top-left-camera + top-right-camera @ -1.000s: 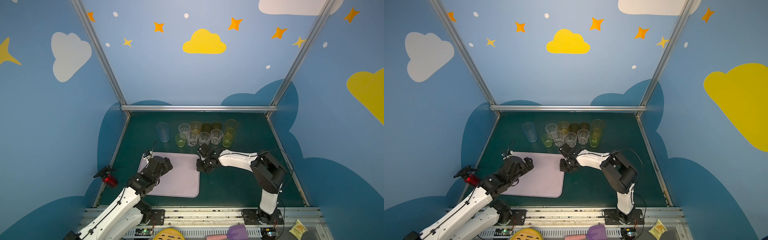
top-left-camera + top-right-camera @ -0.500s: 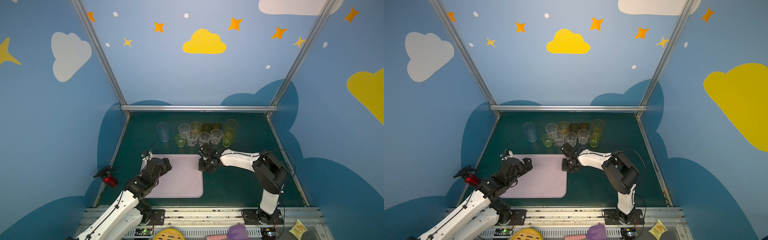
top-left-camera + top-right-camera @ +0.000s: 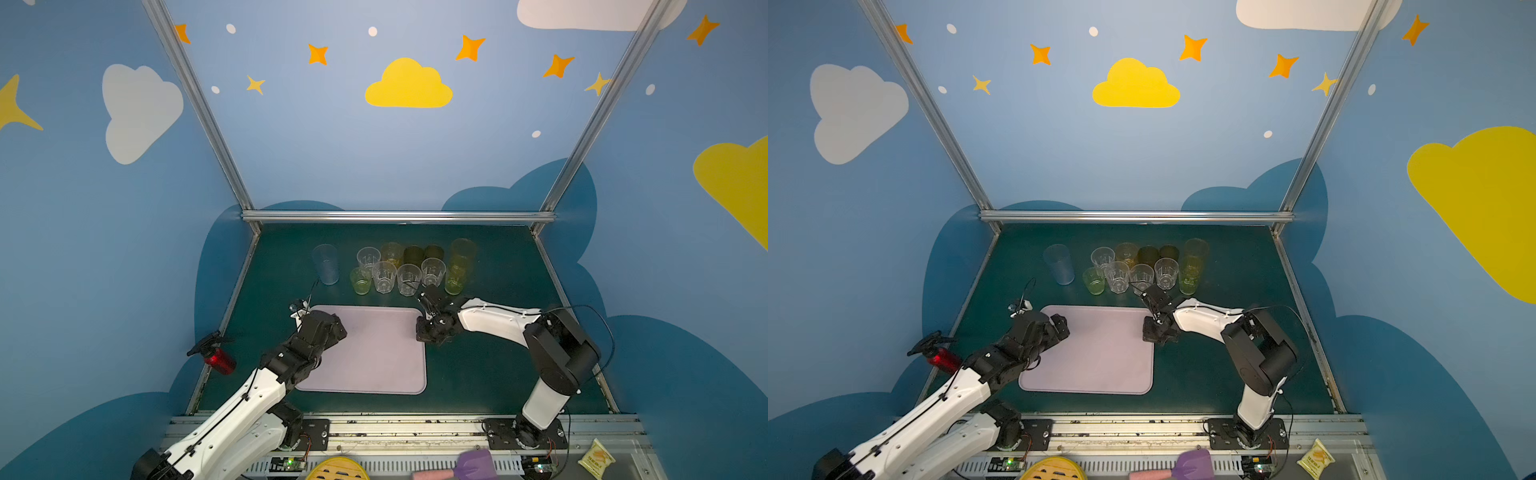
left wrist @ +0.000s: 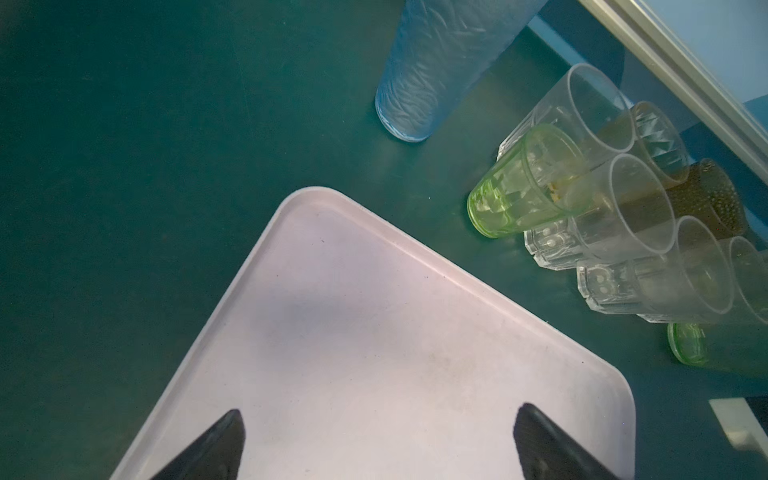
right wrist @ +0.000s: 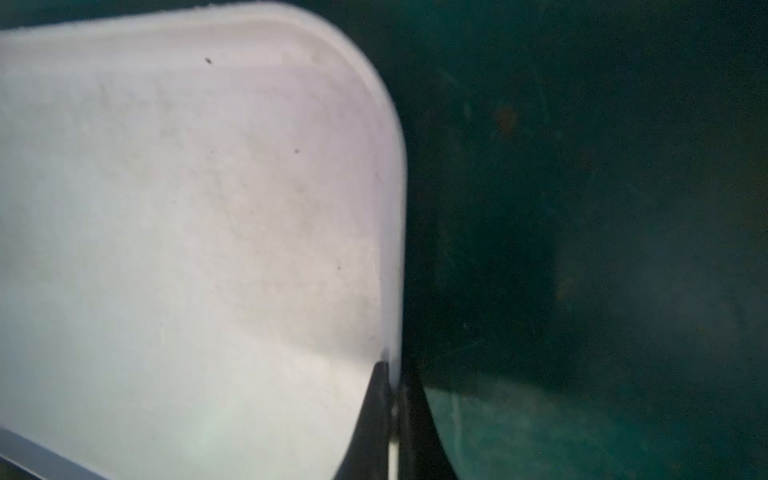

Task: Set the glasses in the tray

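The glasses (image 3: pixel 409 277) are clustered upright on the counter (image 3: pixel 498 374) beyond the tray (image 3: pixel 374 357). They are judged light, stiff, slick and breakable, and best pinched over the rim. The left tool (image 4: pixel 380 444) is spread open over the tray. The right tool (image 5: pixel 395 374) is clamped on the tray's rim. The rear glasses are half hidden.
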Robot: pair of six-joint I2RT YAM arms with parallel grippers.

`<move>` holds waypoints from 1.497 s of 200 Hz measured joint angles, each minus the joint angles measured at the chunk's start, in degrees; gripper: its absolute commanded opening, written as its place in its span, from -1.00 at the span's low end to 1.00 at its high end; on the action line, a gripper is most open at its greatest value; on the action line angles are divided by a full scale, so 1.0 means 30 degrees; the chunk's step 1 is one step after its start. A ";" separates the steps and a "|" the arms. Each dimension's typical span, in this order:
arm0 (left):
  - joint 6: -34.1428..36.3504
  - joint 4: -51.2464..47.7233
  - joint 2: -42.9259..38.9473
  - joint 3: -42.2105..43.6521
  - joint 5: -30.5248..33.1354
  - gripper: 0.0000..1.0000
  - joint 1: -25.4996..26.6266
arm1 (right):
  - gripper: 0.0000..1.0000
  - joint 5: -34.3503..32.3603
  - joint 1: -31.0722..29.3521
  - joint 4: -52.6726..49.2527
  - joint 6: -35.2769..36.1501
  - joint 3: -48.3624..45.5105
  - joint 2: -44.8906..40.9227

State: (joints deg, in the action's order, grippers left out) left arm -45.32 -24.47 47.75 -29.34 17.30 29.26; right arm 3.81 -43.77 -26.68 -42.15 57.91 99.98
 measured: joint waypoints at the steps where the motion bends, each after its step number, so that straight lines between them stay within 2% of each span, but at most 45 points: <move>1: 0.0000 0.0000 0.0022 0.0000 -0.0022 0.99 0.0000 | -0.90 0.0000 0.0007 0.0000 0.0007 -0.0007 0.0000; 47: 0.0102 0.0612 0.0612 -0.0007 -0.0852 0.99 0.0000 | -0.91 -0.0386 0.0860 -0.0284 0.0969 -0.0838 -0.0780; 186: -0.0051 0.0838 0.2645 -0.1384 -0.1246 0.99 -0.0124 | -0.86 -0.1333 0.3840 -0.1115 0.3861 -0.2922 -0.3009; 224: -0.0051 0.0809 0.3279 -0.1763 -0.1275 0.99 -0.0138 | -0.75 -0.1443 0.4371 -0.1304 0.4320 -0.3220 -0.3359; 233: -0.0044 0.0809 0.3512 -0.1909 -0.1297 0.99 -0.0168 | -0.66 -0.1486 0.4437 -0.1384 0.4357 -0.3264 -0.3468; 243: -0.0029 0.0787 0.3803 -0.2135 -0.1326 0.99 -0.0219 | -0.38 -0.1552 0.4503 -0.1501 0.4488 -0.3322 -0.3665; 259: 0.0051 0.0801 0.4393 -0.2630 -0.1348 0.99 -0.0306 | -0.19 -0.1617 0.4663 -0.1785 0.4641 -0.3424 -0.4299; 282: 0.0284 0.0721 0.5413 -0.3796 -0.1406 0.99 -0.0561 | 0.28 -0.1712 0.4838 -0.2193 0.4728 -0.3453 -0.5719; 299: 0.0605 0.0605 0.6200 -0.4830 -0.1457 0.99 -0.0918 | 0.43 -0.1741 0.4932 -0.2506 0.4750 -0.3461 -0.7140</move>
State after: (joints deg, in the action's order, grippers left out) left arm -43.51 -22.65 66.35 -43.83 12.93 26.50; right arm -1.41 -28.97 -34.20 -27.90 47.53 78.56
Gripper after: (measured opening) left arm 0.996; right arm 0.673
